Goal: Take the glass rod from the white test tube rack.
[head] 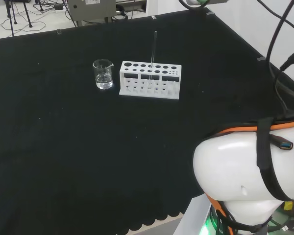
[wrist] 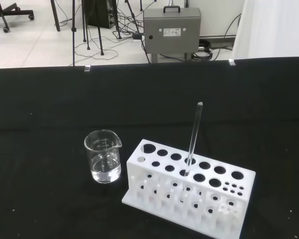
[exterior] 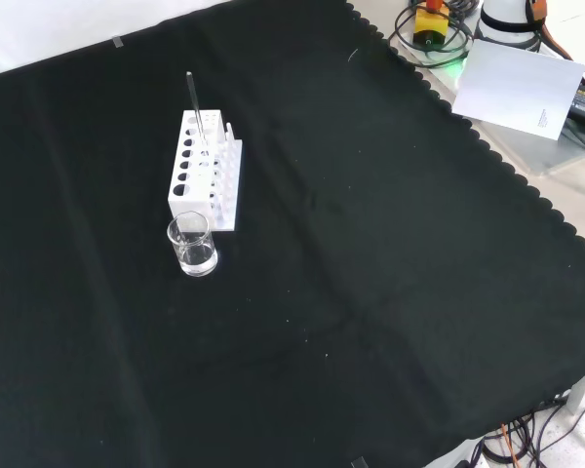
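Looking over the desk, I see the white rack standing on the black cloth, and the rod is in it, upright, in one of the holes of the middle part. In the front view the rod rises from the middle of the rack. In the wrist view it leans a little and its top is above the rack.

A small glass beaker stands just beside the rack, at its left in the head view, apart from it. It holds a little clear liquid at the bottom.

About the hand, I cannot tell if it is released or clenched. The white arm link is at the right of the head view.
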Controlling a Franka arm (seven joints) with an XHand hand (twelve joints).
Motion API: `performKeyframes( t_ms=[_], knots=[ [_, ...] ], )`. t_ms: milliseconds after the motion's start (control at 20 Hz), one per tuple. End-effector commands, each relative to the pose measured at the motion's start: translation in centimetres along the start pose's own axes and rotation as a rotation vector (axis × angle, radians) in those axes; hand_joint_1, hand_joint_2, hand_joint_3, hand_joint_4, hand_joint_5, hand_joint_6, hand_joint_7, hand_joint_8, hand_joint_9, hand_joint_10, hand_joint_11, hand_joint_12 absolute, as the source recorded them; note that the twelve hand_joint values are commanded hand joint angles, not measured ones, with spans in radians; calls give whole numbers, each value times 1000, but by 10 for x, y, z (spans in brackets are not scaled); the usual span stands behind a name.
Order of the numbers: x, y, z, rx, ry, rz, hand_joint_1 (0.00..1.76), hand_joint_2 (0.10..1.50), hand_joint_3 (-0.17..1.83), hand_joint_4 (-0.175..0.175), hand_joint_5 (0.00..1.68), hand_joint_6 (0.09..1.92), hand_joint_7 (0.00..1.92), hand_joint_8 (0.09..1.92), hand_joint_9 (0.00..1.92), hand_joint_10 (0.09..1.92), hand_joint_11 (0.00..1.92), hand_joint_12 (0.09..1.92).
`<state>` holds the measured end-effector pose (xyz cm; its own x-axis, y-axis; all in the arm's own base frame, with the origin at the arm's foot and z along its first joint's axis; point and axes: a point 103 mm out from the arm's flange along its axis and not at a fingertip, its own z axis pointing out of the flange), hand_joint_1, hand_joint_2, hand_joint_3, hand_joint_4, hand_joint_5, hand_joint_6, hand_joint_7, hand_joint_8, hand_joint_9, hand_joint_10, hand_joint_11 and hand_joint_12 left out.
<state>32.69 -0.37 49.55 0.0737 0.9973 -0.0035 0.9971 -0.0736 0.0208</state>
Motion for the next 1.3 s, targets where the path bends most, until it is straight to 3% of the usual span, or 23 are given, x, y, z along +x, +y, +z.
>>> performKeyframes(
  t_ms=[50,350,700,950,1300],
  knots=[
    [-17,74,9,28,-14,-2,569,952,438,-154,230,87,236,912,530,896,224,1429],
    [-33,116,4,20,8,-1,558,946,443,-158,309,87,407,921,640,890,301,1421],
    [-45,165,16,70,11,-21,550,955,446,-161,340,87,478,931,711,897,352,1421],
    [-56,200,40,115,3,-49,552,957,445,-162,351,87,507,937,727,897,362,1416],
    [-67,223,75,150,9,-65,545,969,444,-167,376,87,557,940,777,890,392,1408]
  ],
)
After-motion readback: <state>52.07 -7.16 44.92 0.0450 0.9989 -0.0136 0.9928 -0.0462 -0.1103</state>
